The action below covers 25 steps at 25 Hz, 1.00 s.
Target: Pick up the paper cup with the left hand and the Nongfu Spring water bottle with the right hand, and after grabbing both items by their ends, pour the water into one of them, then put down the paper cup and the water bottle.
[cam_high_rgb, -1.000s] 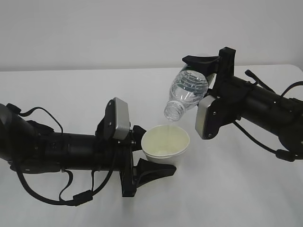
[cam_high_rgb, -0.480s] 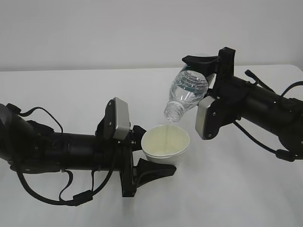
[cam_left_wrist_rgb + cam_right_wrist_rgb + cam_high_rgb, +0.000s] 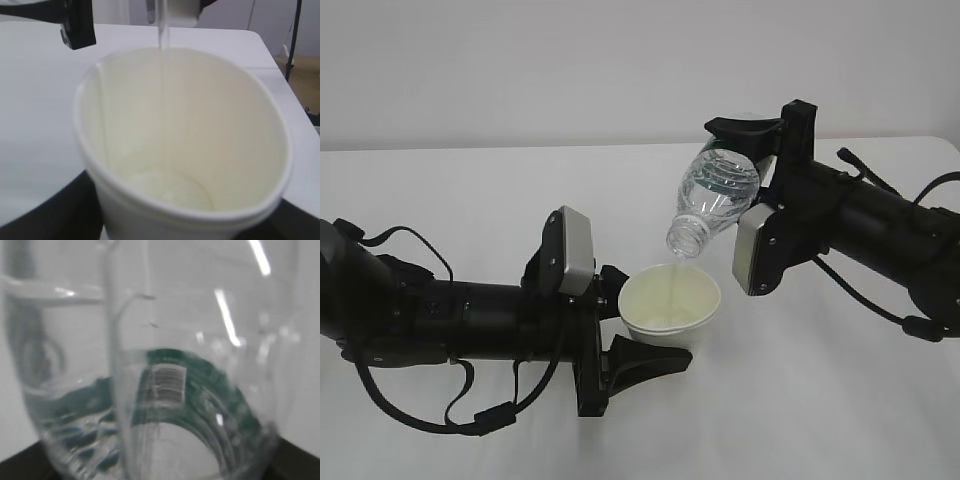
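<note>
White table (image 3: pixel 840 400); paper cup (image 3: pixel 670 305) within left gripper (image 3: pixel 620 330).

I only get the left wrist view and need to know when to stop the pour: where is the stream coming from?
Observer: From the mouth of the Nongfu Spring water bottle, tipped neck-down above the paper cup.
Operator: What is holding that bottle?
Observer: The right hand grips it near its base, up and to the right of the cup in the exterior view.
Operator: Is there water left in it?
Observer: Yes, the right wrist view shows water pooled inside, against the green label.
Operator: And my cup, is it on the table?
Observer: The left hand holds it by the lower part; whether it touches the table is unclear.
</note>
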Each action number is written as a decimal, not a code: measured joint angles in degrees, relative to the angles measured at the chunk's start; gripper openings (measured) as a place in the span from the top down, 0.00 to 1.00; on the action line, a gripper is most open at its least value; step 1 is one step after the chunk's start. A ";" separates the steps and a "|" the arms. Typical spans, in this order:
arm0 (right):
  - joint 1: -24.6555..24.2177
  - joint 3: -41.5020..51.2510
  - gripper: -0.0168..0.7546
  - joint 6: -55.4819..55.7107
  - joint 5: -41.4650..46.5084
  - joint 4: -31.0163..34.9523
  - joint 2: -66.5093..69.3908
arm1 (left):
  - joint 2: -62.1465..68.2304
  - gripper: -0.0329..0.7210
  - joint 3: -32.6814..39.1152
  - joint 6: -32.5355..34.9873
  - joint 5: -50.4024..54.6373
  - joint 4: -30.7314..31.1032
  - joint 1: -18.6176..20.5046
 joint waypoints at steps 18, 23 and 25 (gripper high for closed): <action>0.00 0.00 0.35 -0.13 0.00 0.00 0.00 | 0.00 0.32 0.00 0.00 0.00 0.00 0.00; 0.00 0.00 0.35 -0.13 0.00 0.00 0.00 | 0.00 0.32 0.00 0.00 0.00 0.00 0.00; 0.00 0.00 0.35 -0.13 0.00 0.00 0.00 | 0.00 0.32 0.00 0.00 0.00 0.00 0.00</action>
